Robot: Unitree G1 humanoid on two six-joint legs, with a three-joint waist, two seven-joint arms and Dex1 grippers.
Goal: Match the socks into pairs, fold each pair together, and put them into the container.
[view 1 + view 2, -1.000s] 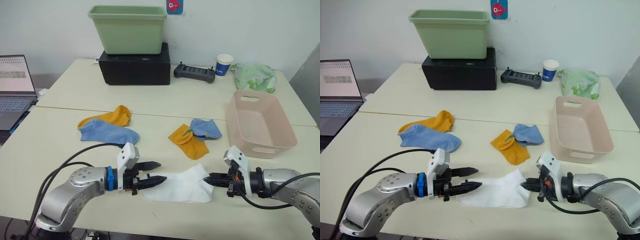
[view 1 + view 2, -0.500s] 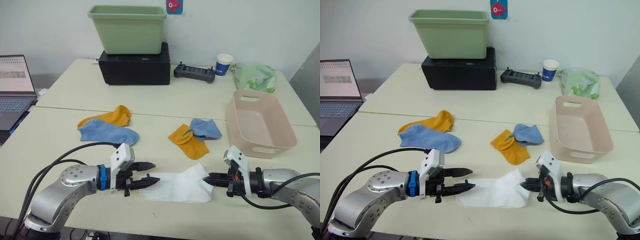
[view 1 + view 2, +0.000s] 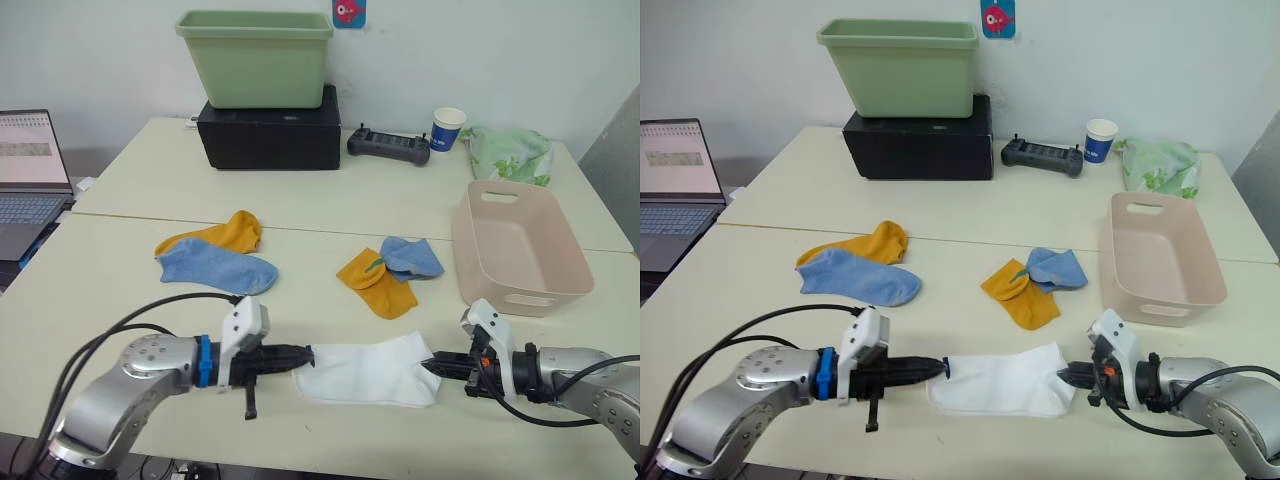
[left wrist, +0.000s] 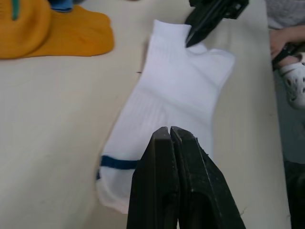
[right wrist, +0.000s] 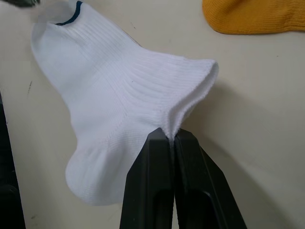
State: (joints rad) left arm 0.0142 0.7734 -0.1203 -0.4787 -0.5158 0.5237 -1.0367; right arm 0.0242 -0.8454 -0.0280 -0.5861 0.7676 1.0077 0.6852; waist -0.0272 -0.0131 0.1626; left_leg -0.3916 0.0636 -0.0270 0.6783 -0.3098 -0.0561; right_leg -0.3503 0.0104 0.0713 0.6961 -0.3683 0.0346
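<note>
Right now the white socks [image 3: 366, 372] are lying stretched flat near the front edge of the counter [image 3: 330, 210], with only a narrow strip of bare surface between them and that edge. Beyond them, open counter is running up to the other socks. The left gripper [image 3: 300, 355] is pinching the toe end, its jaws pressed together on the fabric where a dark blue stripe is showing in the left wrist view. The right gripper [image 3: 432, 364] is nipping the opposite cuff end, jaws closed on a raised fold of white knit.

A mustard-yellow sock [image 3: 212, 235] and a light blue sock [image 3: 215, 266] are lying overlapped further back on the left, well apart from the grippers. Another yellow sock [image 3: 376, 284] and another blue sock [image 3: 409, 257] are overlapping near the middle, just beyond the white pair.

The pink container [image 3: 515, 248] is sitting on the right side, close to the counter's right edge, near the right arm.

At the back, a green tub [image 3: 256, 57] is standing on a black box [image 3: 268, 133]. A black controller [image 3: 389, 146], a paper cup [image 3: 449, 128] with a blue print I cannot read, and a green patterned bag [image 3: 511, 154] are lined up beside it. A laptop [image 3: 30, 175] is open at the far left.
</note>
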